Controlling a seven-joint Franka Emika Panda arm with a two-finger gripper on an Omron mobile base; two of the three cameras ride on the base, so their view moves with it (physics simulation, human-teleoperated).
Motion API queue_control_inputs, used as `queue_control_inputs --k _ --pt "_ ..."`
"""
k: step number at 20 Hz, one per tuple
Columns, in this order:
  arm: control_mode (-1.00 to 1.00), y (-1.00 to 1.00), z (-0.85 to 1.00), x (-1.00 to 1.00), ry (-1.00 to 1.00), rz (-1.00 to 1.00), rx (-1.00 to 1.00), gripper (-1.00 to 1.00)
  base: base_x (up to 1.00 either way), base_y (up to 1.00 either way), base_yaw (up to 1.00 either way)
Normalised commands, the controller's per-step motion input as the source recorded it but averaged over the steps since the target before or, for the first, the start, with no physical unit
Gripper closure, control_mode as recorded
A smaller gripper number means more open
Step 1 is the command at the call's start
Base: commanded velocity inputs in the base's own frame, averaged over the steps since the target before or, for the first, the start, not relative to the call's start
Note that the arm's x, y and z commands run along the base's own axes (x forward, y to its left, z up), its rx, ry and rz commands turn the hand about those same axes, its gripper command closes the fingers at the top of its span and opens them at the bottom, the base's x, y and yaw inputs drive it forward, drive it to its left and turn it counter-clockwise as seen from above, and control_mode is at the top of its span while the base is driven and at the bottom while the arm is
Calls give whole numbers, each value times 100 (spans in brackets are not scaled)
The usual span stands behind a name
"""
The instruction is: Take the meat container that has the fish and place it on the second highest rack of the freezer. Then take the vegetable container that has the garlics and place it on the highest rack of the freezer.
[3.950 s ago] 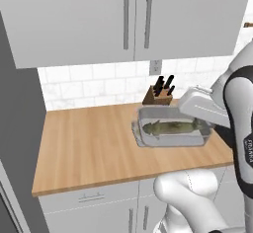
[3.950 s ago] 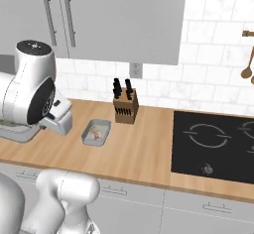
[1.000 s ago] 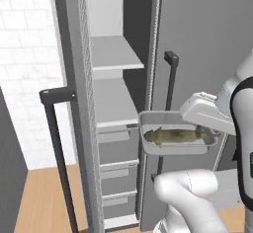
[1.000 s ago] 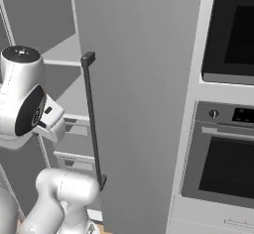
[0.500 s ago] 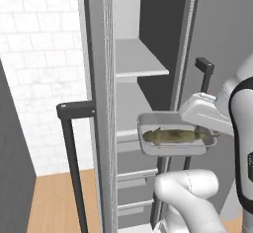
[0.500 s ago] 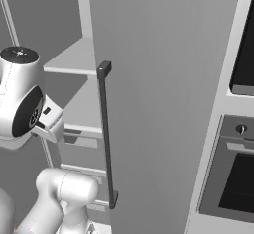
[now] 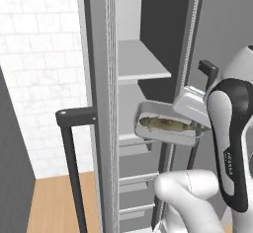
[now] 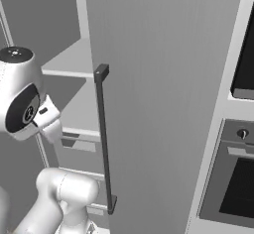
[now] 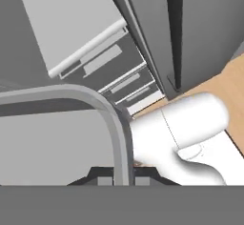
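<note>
Left base view: freezer [image 7: 106, 103] stands open, door [image 8: 163, 94] swung wide w/ black bar handle [image 8: 104, 139].
Gripper: [image 9: 121, 178] pinched tight on rim of meat container [image 7: 168, 126]; hand view shows the grey rim running straight down btwn the tips.
Load: fish [image 7: 168, 124] lies inside the tray, tray level, carried in air just in front of the freezer opening, not resting on any shelf.
Long axis: tray and fish run left-right across left base view; free end points toward the freezer interior, gripped end toward the arm.
Key relation: highest rack [image 7: 141, 64] sits above tray level; next shelf [image 7: 131, 140] down looks about level w/ or slightly below tray bottom, behind it.
Judgement: first half of task under way; next move prob. a push inward onto second rack. Clearance under top rack appears adequate.
Drawers: [image 9: 112, 83] stacked below shelves, shut.
</note>
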Motion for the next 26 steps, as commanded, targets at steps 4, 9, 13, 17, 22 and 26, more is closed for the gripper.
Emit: queue_control_inputs --k 4,9,13,17,22,26 --pt "-100 28 -40 59 0 -59 0 100 0 0 0" --pt "-100 30 -43 87 1 -39 0 100 0 0 0" --pt "-100 33 -59 79 0 -19 0 100 0 0 0" --pt "-100 13 -57 98 1 -14 0 100 0 0 0" --pt "-100 0 -56 93 7 -11 1 100 0 0 0" --pt "-100 0 -49 97 11 -8 2 100 0 0 0"
